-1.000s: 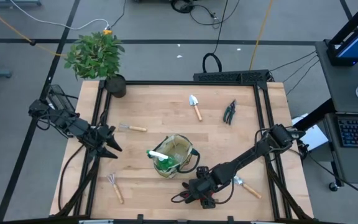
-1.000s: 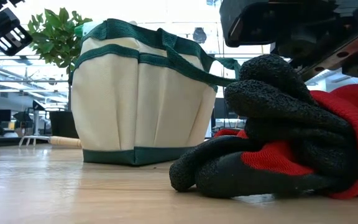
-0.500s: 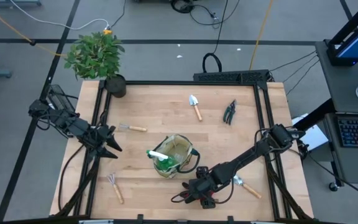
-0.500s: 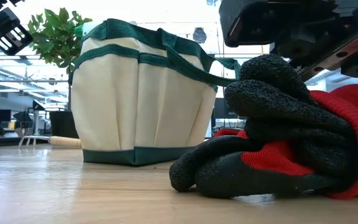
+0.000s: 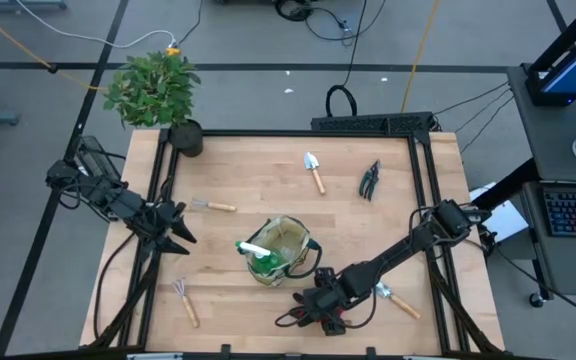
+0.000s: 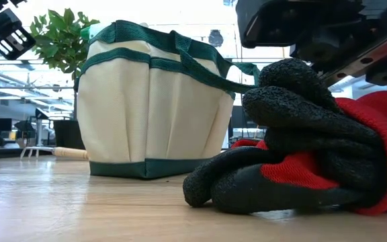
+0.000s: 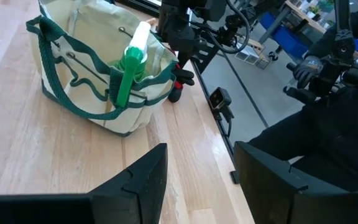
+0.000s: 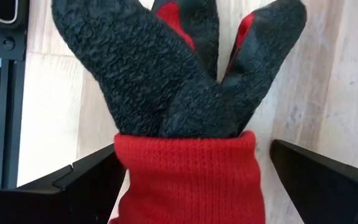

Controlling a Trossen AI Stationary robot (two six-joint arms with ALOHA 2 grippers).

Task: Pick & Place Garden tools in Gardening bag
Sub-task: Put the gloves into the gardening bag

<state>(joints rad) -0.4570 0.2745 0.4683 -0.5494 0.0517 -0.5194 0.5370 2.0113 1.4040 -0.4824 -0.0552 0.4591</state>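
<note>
Nothing has moved: only the spray bottle (image 5: 258,254) sits in the gardening bag (image 5: 290,240); right gripper (image 5: 320,305), jaws wide, straddles the gloves (image 8: 185,118) at the surface's near edge, left gripper (image 5: 175,232) part-open holding nothing, five tools left.

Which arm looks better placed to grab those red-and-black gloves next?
The right one: its gripper sits over the gloves, jaws open on either side of the red cuff. The left gripper waits across the bag.

Rough-coated knit gloves (image 8: 185,106) (red cuffs), canvas bag (image 6: 150,107), matt wood table (image 5: 268,180).
</note>
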